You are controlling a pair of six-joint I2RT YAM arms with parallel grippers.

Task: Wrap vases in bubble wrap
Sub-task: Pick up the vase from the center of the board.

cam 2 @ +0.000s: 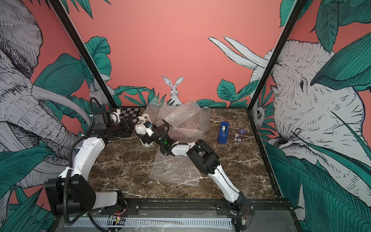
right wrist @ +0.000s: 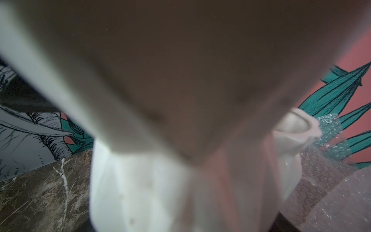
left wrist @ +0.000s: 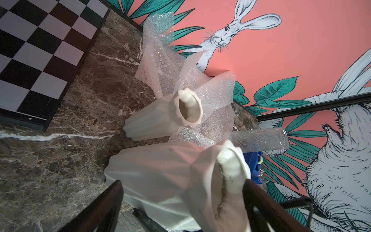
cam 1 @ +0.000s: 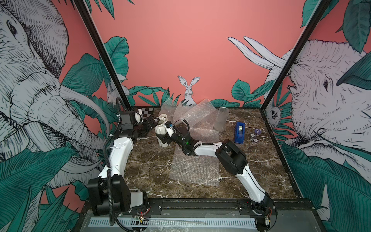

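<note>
The nearer white vase (cam 1: 160, 129) stands upright, back-left on the table (cam 1: 152, 164), its lower body inside the right pincer (cam 1: 162, 139), grip unclear, while the left pincer (cam 1: 151, 123) gapes beside its neck.

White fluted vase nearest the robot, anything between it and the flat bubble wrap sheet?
Nothing loose; only the robot's right arm crosses between the white fluted ceramic vase and the flat clear bubble wrap sheet.

The white vases (left wrist: 158, 118) look like matt, ribbed ceramic; the glass vase (left wrist: 259, 139) is clear and textured. The bubble wrap (cam 1: 193, 166) is translucent plastic, and the surface (cam 1: 148, 160) is polished, veined marble.
</note>
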